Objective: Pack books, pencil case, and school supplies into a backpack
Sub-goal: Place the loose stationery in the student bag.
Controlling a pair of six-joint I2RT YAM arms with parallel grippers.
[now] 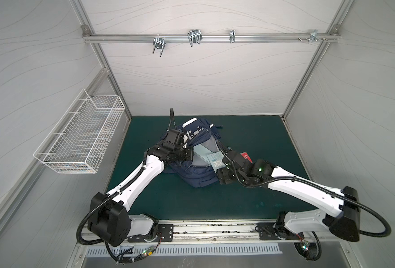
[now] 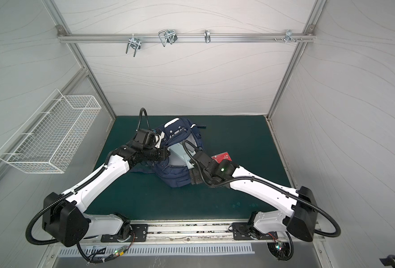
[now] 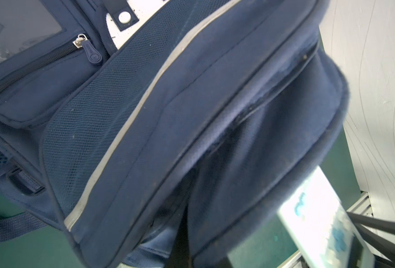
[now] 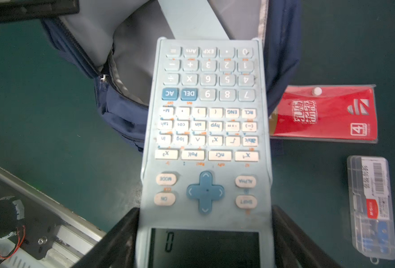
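Right wrist: my right gripper (image 4: pixel 204 210) clamps one calculator (image 4: pixel 205 130) at one backpack (image 4: pixel 122 111), one pencil case (image 4: pixel 191 18) inside, one red stationery pouch and one clear box (image 4: pixel 373 206) beside; left gripper (image 1: pixel 191 149) pinches backpack.

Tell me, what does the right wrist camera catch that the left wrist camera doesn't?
Only the right wrist view: the keys and screen of the calculator, gripped by the right tool; the red stationery pouch and clear plastic box lying on the mat; the pencil case against the grey lining of the backpack. Only the left wrist view: the outer front pocket, its zipper pull and a mesh panel. Both: the backpack, the calculator and the green mat.
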